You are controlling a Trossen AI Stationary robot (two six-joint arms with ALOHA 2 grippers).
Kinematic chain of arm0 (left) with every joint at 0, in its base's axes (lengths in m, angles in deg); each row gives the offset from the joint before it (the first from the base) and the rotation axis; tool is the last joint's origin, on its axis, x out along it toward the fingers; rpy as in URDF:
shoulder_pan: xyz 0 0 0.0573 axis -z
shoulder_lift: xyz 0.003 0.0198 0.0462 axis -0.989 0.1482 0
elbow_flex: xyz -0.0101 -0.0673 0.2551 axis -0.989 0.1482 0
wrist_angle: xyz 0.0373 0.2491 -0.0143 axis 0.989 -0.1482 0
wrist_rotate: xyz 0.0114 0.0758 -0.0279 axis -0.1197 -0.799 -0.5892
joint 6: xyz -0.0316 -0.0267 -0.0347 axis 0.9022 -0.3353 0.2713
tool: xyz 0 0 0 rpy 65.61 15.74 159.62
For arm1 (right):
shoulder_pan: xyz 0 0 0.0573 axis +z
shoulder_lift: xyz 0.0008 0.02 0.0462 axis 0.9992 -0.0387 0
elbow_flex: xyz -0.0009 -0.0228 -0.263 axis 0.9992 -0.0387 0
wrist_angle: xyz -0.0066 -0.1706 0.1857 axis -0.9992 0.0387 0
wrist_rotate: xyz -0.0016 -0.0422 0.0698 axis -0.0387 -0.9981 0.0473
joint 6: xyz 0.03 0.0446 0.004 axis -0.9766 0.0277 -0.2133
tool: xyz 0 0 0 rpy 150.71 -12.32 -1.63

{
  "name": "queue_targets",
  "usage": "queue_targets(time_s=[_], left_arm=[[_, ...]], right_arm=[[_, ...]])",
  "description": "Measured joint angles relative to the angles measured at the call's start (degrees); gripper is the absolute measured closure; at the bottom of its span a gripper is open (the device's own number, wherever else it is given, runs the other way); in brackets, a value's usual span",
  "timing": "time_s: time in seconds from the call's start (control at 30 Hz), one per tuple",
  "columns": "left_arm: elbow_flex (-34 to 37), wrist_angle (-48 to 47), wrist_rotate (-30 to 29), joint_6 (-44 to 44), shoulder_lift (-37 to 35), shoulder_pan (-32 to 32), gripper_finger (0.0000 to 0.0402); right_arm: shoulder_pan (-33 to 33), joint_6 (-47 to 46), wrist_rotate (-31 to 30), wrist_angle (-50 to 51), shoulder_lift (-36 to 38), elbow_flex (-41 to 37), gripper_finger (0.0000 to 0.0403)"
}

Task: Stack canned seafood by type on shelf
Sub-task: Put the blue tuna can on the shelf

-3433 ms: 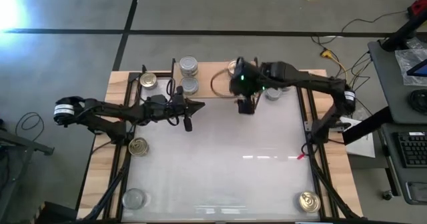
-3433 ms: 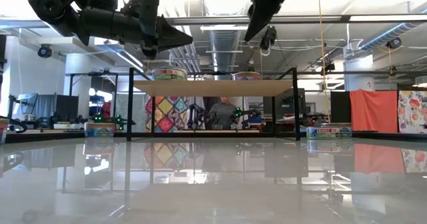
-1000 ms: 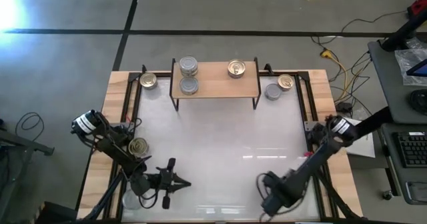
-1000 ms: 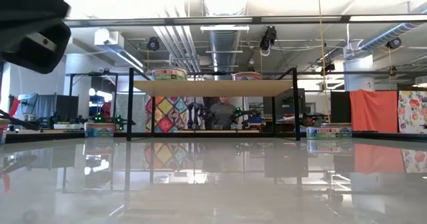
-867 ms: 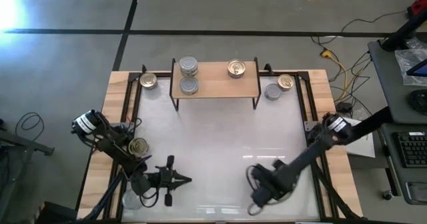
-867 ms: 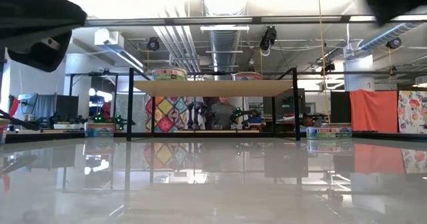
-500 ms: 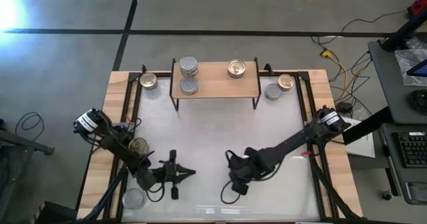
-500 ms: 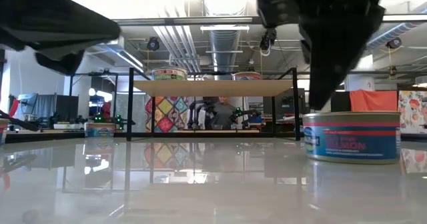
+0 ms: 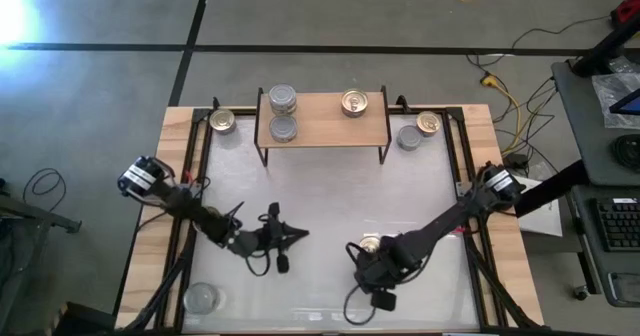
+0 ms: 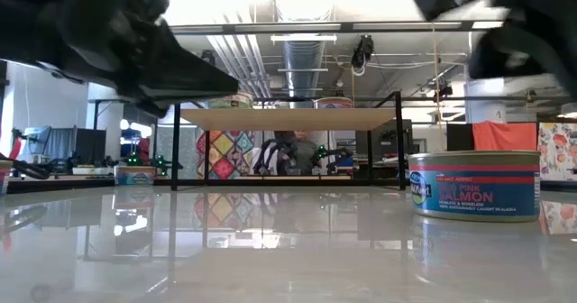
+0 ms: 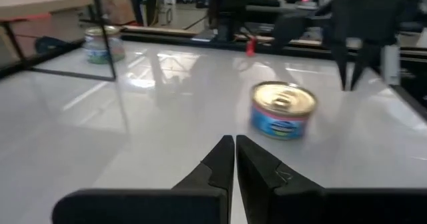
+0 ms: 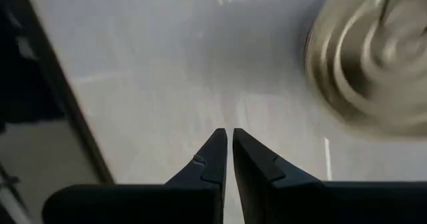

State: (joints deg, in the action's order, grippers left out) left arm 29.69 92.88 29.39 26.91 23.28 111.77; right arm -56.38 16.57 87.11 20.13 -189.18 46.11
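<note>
A gold-topped salmon can stands upright on the white table near its middle, seen too in the low view and the left wrist view. My left gripper hovers shut to its left, pointing at it. My right gripper is shut just on the can's near side, fingers pointing down, clear of the can. The shelf at the far side carries two silver-topped cans and one gold-topped can.
Beside the shelf on the table stand a gold-topped can at its left and a silver-topped and a gold-topped can at its right. Another silver-topped can sits at the near left corner. Black frame rails border the table.
My right gripper has swept from the far side to the near side of the table's middle, and the gold-topped salmon can now stands there, newly in the low view. My left gripper has moved from the far side toward the near edge, toward that can. The left stays shut; the right has closed.
</note>
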Motion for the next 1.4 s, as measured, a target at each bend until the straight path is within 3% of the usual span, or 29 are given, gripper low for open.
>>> queue_targets(time_s=[0.13,0.27,0.47,0.57,0.7,0.87,1.03,1.27,1.4], left_arm=[[0.0,0.0,0.1,-2.9,0.0,-2.5,0.04],[0.0,-0.1,0.4,-6.7,0.0,-4.5,0.04],[0.0,-0.3,0.6,-10.9,0.0,-7.4,0.04],[0.0,-0.6,0.8,-12.9,0.0,-8.7,0.04],[0.0,-1.8,1.2,-15.5,0.0,-10.2,0.04],[0.0,-4.7,1.2,-17.5,0.0,-10.8,0.04],[0.0,-7.4,1.2,-17.4,0.0,-11.2,0.04],[0.0,-7.1,1.2,-17.3,0.0,-12.1,0.04],[0.0,-7.1,1.2,-17.3,0.0,-12.3,0.04]], right_arm=[[0.0,-1.0,-1.7,4.9,0.0,-3.0,0.0385],[-2.5,1.6,-10.5,9.0,0.0,-4.5,0.0385],[-8.9,14.1,-21.9,4.9,0.0,-4.6,0.0385],[-12.6,20.6,-24.7,0.0,0.0,-4.6,0.0385],[-16.5,27.3,-23.3,-7.9,0.0,-4.2,0.0385],[-17.2,28.3,-21.1,-0.7,0.6,0.2,0.0385],[-14.1,20.1,-17.2,5.9,2.9,0.8,0.0385],[-10.5,5.1,0.4,5.0,3.4,-6.1,0.0385],[-9.8,1.9,2.1,1.8,3.4,-10.3,0.0385]])
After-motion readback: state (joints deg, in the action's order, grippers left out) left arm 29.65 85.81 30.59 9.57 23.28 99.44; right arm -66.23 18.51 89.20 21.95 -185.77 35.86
